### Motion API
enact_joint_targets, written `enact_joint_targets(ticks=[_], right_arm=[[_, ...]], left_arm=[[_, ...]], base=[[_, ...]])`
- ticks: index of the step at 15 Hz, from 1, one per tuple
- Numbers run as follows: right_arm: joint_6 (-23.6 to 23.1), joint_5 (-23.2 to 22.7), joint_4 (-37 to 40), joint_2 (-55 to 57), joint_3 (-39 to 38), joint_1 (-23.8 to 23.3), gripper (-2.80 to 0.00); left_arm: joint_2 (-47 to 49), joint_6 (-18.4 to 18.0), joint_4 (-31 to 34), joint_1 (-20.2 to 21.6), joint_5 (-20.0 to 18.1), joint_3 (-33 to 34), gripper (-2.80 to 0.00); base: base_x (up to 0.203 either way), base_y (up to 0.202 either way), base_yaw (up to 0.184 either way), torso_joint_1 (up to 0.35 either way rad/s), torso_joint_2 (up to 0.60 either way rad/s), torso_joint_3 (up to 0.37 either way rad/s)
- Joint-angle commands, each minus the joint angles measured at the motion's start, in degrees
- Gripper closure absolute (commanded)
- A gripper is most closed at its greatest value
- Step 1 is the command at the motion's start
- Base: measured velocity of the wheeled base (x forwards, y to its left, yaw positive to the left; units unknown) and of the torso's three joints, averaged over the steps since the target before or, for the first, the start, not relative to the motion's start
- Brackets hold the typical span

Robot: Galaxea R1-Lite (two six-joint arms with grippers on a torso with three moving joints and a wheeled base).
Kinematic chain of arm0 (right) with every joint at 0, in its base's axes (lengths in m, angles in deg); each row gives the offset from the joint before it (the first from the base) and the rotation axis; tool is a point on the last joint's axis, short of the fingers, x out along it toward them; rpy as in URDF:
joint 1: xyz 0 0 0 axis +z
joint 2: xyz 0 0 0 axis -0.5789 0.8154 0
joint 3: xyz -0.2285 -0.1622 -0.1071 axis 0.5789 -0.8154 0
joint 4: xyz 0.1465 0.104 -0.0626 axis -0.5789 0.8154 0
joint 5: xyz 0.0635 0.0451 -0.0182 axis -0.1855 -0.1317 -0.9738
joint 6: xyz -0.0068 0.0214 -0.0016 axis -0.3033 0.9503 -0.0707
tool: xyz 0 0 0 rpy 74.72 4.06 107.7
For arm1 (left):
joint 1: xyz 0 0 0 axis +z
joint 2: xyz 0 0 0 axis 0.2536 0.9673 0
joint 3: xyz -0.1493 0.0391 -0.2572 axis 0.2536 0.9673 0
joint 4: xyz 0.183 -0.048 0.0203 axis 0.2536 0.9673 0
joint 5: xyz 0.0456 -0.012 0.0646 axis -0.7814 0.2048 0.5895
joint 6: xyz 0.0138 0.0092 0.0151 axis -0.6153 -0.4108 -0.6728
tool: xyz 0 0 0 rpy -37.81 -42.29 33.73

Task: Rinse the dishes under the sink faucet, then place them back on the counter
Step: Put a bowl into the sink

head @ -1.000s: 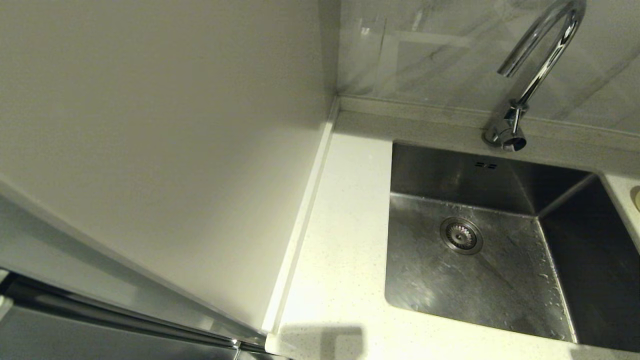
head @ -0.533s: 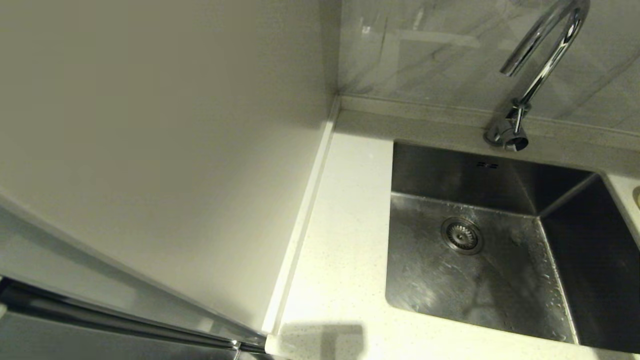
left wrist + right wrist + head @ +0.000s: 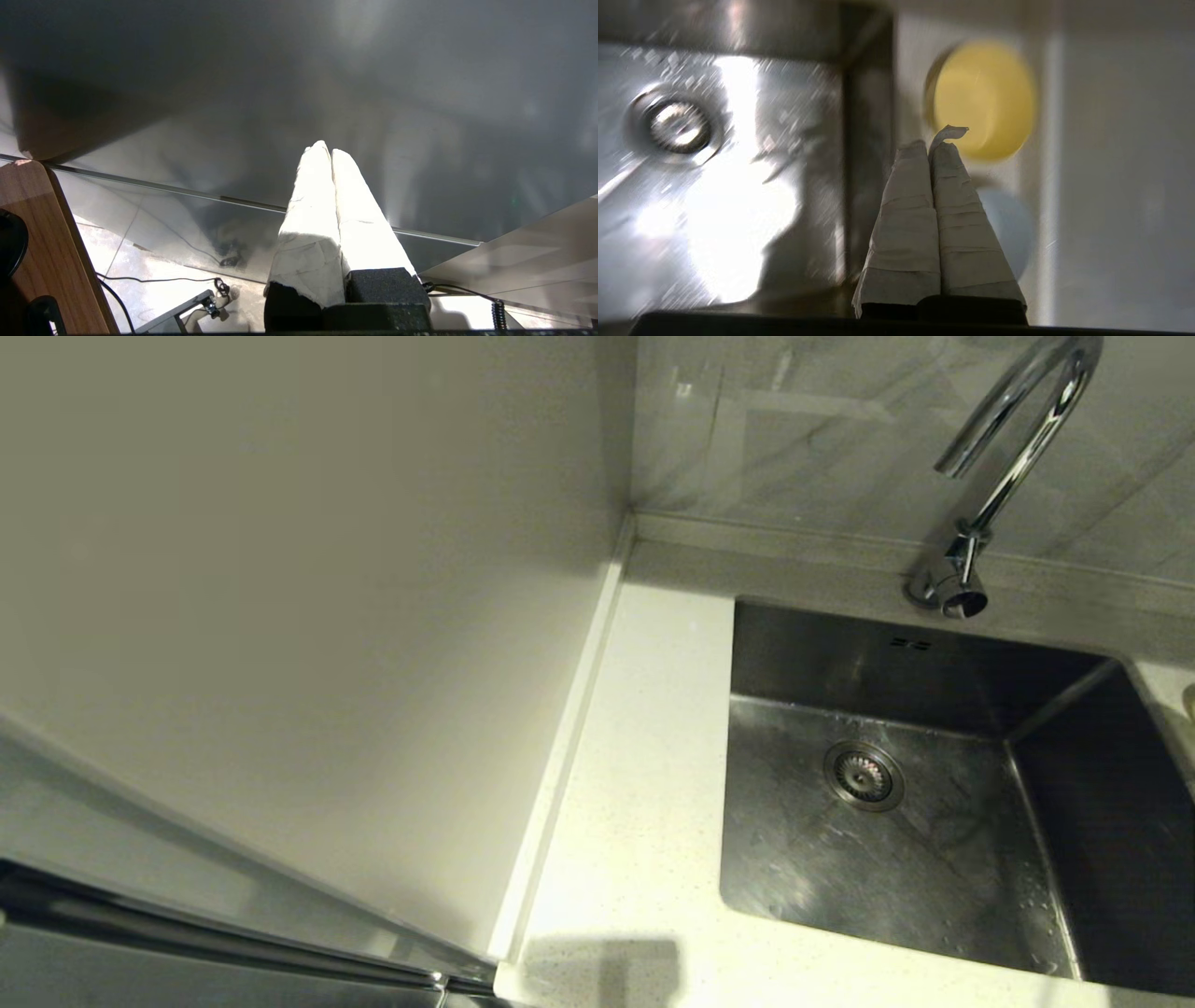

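The steel sink [image 3: 934, 859] lies at the right of the head view, its drain strainer [image 3: 863, 776] bare and no bowl inside. The chrome faucet [image 3: 1004, 448] curves over its back edge. Speckled counter [image 3: 635, 803] runs along the sink's left side. In the right wrist view my right gripper [image 3: 930, 144] is shut and empty, hovering over the sink's right rim, with the yellow bowl [image 3: 985, 98] just beyond its tips and a pale bowl [image 3: 1008, 228] beside its fingers, both on the counter [image 3: 1111, 163]. The left gripper [image 3: 326, 150] is shut, parked low by a grey panel.
A plain off-white panel [image 3: 280, 616] fills the left of the head view, with a chrome rail [image 3: 233, 943] below it. Water drops speckle the sink floor [image 3: 738, 186]. The left wrist view shows a wooden board [image 3: 42, 242] and cables on the floor.
The head view has shifted slightly and a shadow moves across the sink floor toward the right. No gripper appears in the head view at any time, and only the edge of the yellow bowl shows at its far right.
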Motion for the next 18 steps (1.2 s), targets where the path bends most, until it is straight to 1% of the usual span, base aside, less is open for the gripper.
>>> enact_joint_targets(ticks=[1,2,4,6,9,10,12,14,16,17,18], right_arm=[[0.7,-14.0,11.6,4.5,5.4,-6.4,0.0],[1.7,-17.2,15.0,6.6,7.8,-7.6,0.0],[5.1,-21.1,18.4,11.6,12.2,-9.1,0.0],[7.2,-22.2,19.1,15.8,16.6,-9.7,0.0],[7.9,-21.9,19.3,20.7,23.5,-10.5,0.0],[7.8,-21.7,19.3,21.8,25.2,-10.6,-2.8],[6.6,-20.7,18.7,22.4,25.9,-10.6,-2.8],[3.3,-20.5,18.6,22.7,25.9,-10.6,-2.8],[2.5,-20.2,18.6,23.3,25.9,-10.5,-2.8],[0.7,-19.6,18.5,23.7,26.0,-10.4,-2.8],[-2.8,-19.2,18.5,24.4,25.9,-10.4,-2.8]], left_arm=[[0.0,0.0,0.0,0.0,0.0,0.2,0.0],[0.0,0.0,0.0,0.0,0.0,0.1,0.0],[0.0,0.0,0.0,0.0,0.0,0.2,0.0],[0.0,0.0,0.0,0.0,0.0,0.2,0.0],[0.0,0.0,0.0,0.0,0.0,0.2,0.0],[0.0,0.0,0.0,0.0,0.0,0.2,0.0],[0.0,0.0,0.0,0.0,0.0,0.2,0.0],[0.0,0.0,0.0,0.0,0.0,0.2,0.0],[0.0,0.0,0.0,0.0,0.0,0.2,0.0],[0.0,0.0,0.0,0.0,0.0,0.2,0.0],[0.0,0.0,0.0,0.0,0.0,0.2,0.0]], base=[[0.0,0.0,0.0,0.0,0.0,0.0],[0.0,0.0,0.0,0.0,0.0,0.0],[0.0,0.0,0.0,0.0,0.0,0.0],[0.0,0.0,0.0,0.0,0.0,0.0],[0.0,0.0,0.0,0.0,0.0,0.0],[0.0,0.0,0.0,0.0,0.0,0.0],[0.0,0.0,0.0,0.0,0.0,0.0],[0.0,0.0,0.0,0.0,0.0,0.0],[0.0,0.0,0.0,0.0,0.0,0.0],[0.0,0.0,0.0,0.0,0.0,0.0],[0.0,0.0,0.0,0.0,0.0,0.0]])
